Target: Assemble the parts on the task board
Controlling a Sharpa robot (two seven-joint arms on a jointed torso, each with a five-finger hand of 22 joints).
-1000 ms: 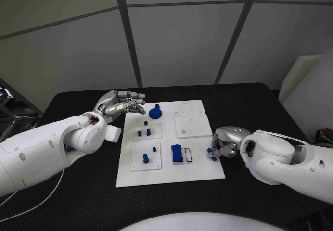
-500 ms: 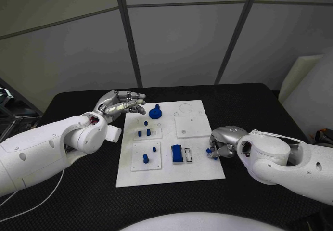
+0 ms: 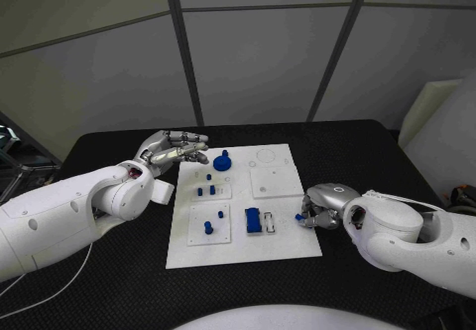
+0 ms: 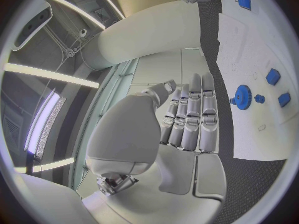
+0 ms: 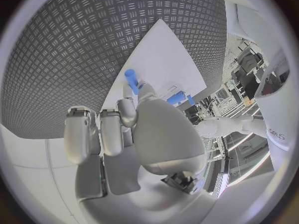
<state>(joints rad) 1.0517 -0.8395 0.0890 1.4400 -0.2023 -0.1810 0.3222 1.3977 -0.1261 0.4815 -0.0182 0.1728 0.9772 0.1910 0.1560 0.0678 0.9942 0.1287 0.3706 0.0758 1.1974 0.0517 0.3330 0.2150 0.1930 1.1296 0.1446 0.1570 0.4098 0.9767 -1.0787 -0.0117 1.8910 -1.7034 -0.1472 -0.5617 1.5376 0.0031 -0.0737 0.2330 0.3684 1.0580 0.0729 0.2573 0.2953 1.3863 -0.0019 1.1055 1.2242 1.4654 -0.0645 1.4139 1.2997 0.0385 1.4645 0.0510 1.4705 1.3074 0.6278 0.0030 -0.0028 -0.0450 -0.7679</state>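
Note:
The white task board (image 3: pixel 287 247) lies mid-table. My right hand (image 3: pixel 319 210) is at the board's right edge and pinches a small blue peg (image 3: pixel 298 217) between thumb and a finger; the right wrist view shows the peg (image 5: pixel 131 78) standing at the fingertips over the board (image 5: pixel 168 59). My left hand (image 3: pixel 174 150) hovers over the board's far left corner with nothing in it, its fingers (image 4: pixel 190 114) stretched side by side. Just beside it a blue gear (image 3: pixel 222 162) stands on the board, also in the left wrist view (image 4: pixel 241 96).
Small blue pegs (image 3: pixel 206 189) stand in the left middle plate and two pegs (image 3: pixel 208 225) in the plate nearer me. A blue block (image 3: pixel 254 219) lies beside a pale piece (image 3: pixel 269 221). Black table (image 3: pixel 377 151) surrounds the board.
My right hand has shifted slightly at the board's right edge, still holding the blue peg. The left hand has not moved.

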